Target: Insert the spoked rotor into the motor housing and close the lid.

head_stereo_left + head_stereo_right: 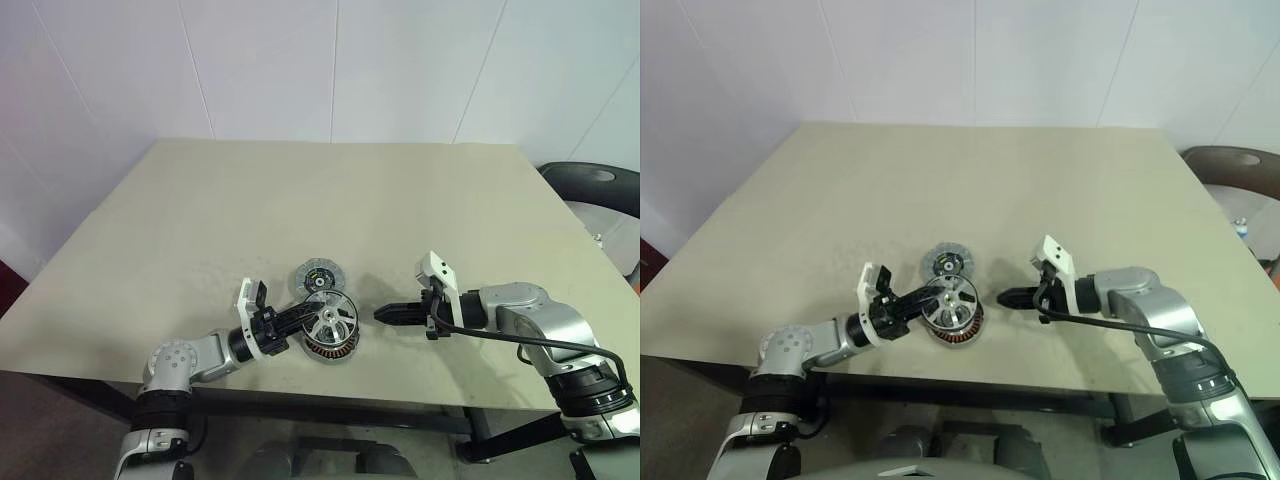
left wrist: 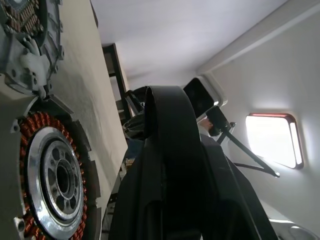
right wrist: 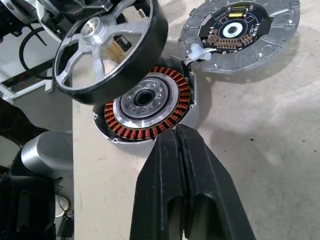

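— Rotor [image 1: 333,319] first: we see the black-rimmed wheel with silver spokes held tilted in the air by our left gripper [image 1: 300,318], fingers clamped on its rim, right over the housing [image 1: 331,350].

— Agreed. We see the housing sitting on the table [image 1: 200,220] close to the near edge, open side up, its ring of copper windings around a pale centre uncovered. The wheel's lower edge hangs just above it; we cannot tell whether they touch.

— And our right gripper [image 3: 177,137]?

— Its two black fingers are pressed together, holding nothing. The tips point at the housing's side, just beside its wall.

— Beyond the housing?

— We see the lid [image 1: 318,275] lying flat on the table, just behind the housing, dark centre with the green spot facing up. A white plug and wires lie between the two.

— Farther out?

— A dark chair [image 1: 590,185] stands past the table's far right corner.
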Robot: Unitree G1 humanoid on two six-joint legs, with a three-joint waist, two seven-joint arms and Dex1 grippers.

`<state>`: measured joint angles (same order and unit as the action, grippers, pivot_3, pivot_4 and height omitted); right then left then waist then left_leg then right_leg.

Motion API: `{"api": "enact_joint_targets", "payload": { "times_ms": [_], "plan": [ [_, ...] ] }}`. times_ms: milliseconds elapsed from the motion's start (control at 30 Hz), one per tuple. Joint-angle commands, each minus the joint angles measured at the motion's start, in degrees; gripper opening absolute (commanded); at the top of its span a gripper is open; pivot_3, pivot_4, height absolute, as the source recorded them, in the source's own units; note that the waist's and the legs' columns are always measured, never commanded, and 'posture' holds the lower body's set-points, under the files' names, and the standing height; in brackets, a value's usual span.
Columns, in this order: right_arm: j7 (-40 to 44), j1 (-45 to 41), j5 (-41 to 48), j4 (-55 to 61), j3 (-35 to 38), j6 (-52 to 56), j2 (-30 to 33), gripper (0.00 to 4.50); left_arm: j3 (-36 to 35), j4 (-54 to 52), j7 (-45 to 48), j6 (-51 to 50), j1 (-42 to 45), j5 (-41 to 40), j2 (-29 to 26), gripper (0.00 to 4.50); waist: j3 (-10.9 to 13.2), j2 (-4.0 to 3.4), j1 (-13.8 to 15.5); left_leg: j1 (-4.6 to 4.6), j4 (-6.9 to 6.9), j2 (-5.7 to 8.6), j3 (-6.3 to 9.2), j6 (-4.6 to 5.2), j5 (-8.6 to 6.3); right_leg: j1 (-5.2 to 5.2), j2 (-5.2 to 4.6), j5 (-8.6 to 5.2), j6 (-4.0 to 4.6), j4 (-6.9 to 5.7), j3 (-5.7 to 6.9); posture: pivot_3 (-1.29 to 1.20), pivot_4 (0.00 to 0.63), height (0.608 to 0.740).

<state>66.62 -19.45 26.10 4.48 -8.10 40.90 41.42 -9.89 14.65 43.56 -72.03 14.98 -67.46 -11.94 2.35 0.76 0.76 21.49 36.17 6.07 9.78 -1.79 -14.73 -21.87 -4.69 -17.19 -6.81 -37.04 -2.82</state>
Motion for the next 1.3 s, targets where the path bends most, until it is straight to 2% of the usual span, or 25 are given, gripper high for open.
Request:
{"api": "enact_joint_targets", "payload": {
  "times_ms": [33, 1033, 1267, 1300],
  "plan": [
    [-0.6, -0.2, 0.7, 2.1, 1.0, -0.5, -0.3, 0.0, -0.1, 0.9, 1.8, 0.1, 0.8, 1.3, -0.4, 0.44, 0.0, 0.0, 0.0, -0.01, 0.0, 0.0, 0.0, 0.0, 0.0, 0.01, 0.0, 0.0, 0.0, 0.0, 0.0, 0.0, 0.0, 0.74],
    [-2.2, 0.0, 0.5, 2.0, 0.8, -1.0, -0.7, 0.0, -1.1, 1.8, 0.6, -0.9, -0.8, 4.6, 1.2, 0.44, 0.0, -0.01, -0.1, -0.05, -0.01, -0.02, 0.0, 0.0, 0.0, 0.01, 0.0, 0.01, -0.02, -0.02, -0.02, 0.0, 0.0, 0.74],
    [-2.5, -0.1, 0.4, 1.8, 0.8, -1.0, -0.8, 0.0, -1.7, 3.0, 0.0, 1.0, -0.4, 6.3, 1.3, 2.7, 0.0, -0.01, -0.1, -0.06, -0.02, -0.03, 0.0, 0.0, 0.0, 0.02, 0.0, 0.01, -0.02, -0.02, -0.02, 0.0, 0.0, 0.74],
    [-2.6, -0.1, 0.3, 1.7, 0.7, -1.1, -0.9, 0.0, -2.4, 3.0, -0.3, 0.8, -0.1, 6.0, 1.3, 2.7, 0.0, -0.03, 0.0, -0.07, -0.01, -0.03, 0.0, 0.0, 0.0, 0.02, 0.01, 0.01, -0.02, -0.02, -0.02, 0.0, 0.0, 0.74]
  ]
}}
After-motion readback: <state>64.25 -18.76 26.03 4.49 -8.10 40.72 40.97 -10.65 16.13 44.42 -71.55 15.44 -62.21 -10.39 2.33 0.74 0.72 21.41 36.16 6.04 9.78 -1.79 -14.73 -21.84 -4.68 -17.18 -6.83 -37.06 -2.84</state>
